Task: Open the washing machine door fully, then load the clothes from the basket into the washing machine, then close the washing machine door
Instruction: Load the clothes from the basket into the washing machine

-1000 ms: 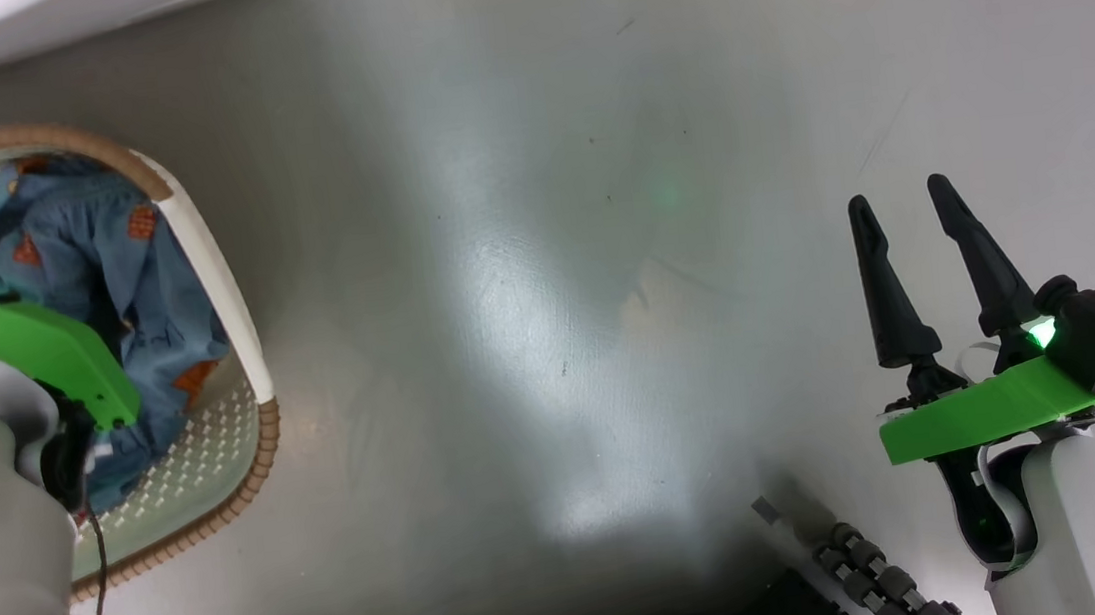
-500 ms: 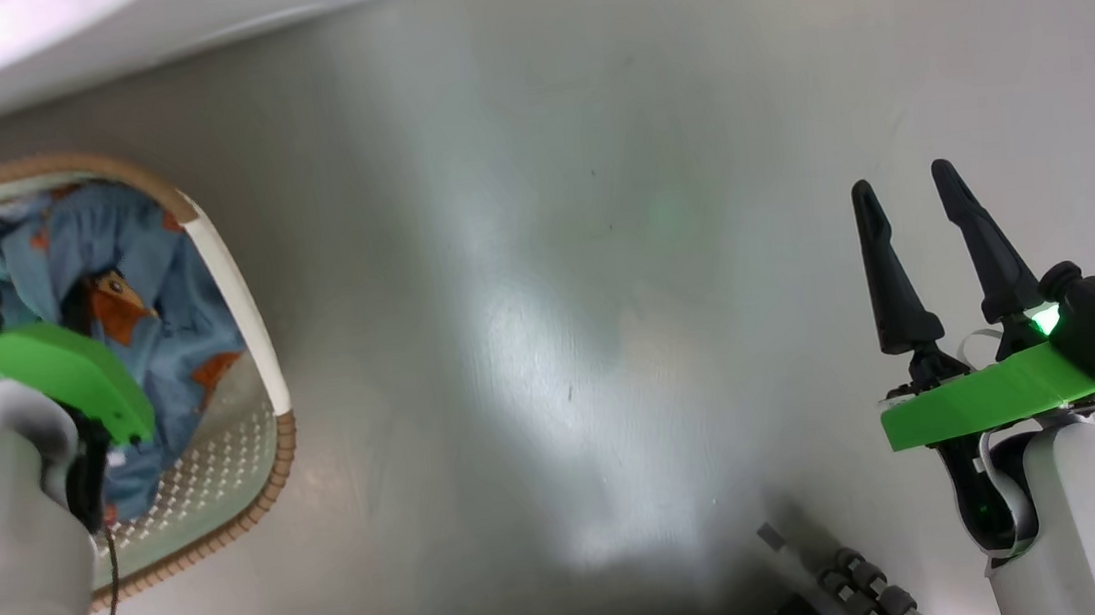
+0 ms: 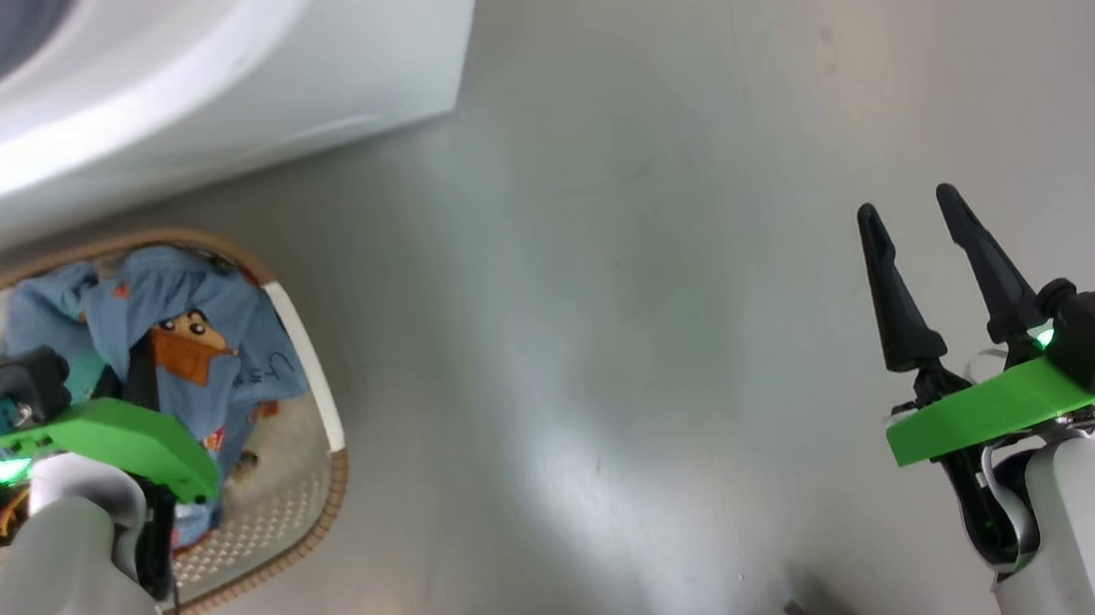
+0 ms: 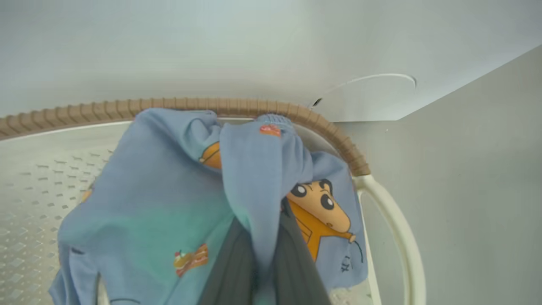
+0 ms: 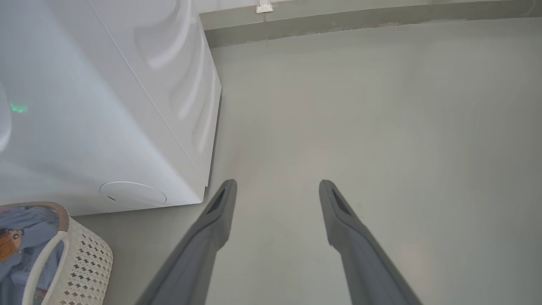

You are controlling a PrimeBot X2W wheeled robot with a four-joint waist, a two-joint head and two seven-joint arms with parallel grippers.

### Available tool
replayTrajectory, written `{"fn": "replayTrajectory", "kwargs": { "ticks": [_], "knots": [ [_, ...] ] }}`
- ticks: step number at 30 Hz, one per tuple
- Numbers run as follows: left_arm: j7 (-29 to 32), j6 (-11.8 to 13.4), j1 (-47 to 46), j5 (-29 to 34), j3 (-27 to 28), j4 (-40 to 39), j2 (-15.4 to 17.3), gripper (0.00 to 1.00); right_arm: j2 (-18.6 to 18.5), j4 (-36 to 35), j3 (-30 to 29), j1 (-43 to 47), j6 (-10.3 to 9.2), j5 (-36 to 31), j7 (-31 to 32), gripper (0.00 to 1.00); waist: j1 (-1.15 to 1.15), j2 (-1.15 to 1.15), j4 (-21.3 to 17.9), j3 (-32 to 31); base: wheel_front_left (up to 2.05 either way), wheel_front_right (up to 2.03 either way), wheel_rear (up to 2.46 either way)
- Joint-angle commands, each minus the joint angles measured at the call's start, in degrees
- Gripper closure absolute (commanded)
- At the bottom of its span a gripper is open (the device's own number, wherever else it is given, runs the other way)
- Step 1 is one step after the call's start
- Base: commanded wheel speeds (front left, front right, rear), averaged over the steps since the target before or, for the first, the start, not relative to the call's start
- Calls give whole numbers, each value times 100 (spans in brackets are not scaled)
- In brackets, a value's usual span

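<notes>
Centrally, the clothes (image 4: 169, 203) lie inside the basket (image 3: 324, 490), heaped toward its handle end and reaching up to the brown woven-look rim on the side facing the washing machine (image 3: 186, 101). They are light blue fabric, crumpled into soft folds, printed with an orange-brown cartoon figure with round black eyes, a small red-and-orange cake-like motif, and a few strokes of black writing near one edge. One fold rises as a narrow ridge above the rest of the heap. The left gripper (image 4: 260, 237) reaches down into the basket, and its jaws are closed on that ridge, the two dark fingers (image 4: 296, 258) pressed against either side of the cloth with their tips hidden beneath it. The basket itself is cream-white with a perforated wall and floor and a smooth white handle (image 4: 398, 237) at its end; bare perforated bottom shows beside the heap. It stands on the grey floor (image 3: 611, 342) just in front of the white machine, below the round flap (image 5: 133, 194) low on the machine's front; whether rim and machine touch cannot be told. The right gripper (image 3: 904, 203) hovers over bare floor well apart from the basket, on the side away from the left arm, with its jaws spread apart and nothing between them.
</notes>
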Motion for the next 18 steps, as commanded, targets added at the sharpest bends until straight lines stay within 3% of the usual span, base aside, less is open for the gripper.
{"fn": "replayTrajectory", "kwargs": {
  "ticks": [1, 9, 18],
  "knots": [
    [-68, 76, 287, 71, 222, -282, 227, 100, -15, -77, 94, 268, 36, -59, -69, 0, 0, 0, 174, -483, 0, 0, 0],
    [-70, 307, 1382, 480, 812, -1692, 85, 100, -15, 76, 56, 470, 36, -271, -69, 0, 0, 0, 400, -1386, 0, 0, 0],
    [-70, 397, 2592, 1050, 1571, -3154, -256, 100, -30, 248, 87, 779, 36, -280, -69, 0, 0, 0, 491, -2325, 0, 0, 0]
  ]
}}
